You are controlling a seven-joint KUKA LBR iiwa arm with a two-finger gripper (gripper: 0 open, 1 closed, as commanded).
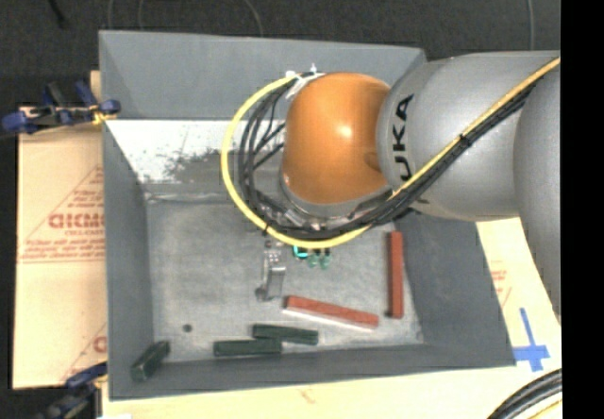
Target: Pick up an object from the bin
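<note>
Grey metal bin, floor mostly bare, loose things lie along the near side. Gripper hangs mid-floor, just beside the left end of a long red-brown bar; contact unclear. Wide or narrow: can't tell. 3 dark green bars lie nearer, 1 red bar at right. Best move, I'd judge: shift right, straddle the red-brown bar's short width, descend square. Orange wrist cover hides the floor beneath it.

Sticks in bin, along lower wall — rightward
</note>
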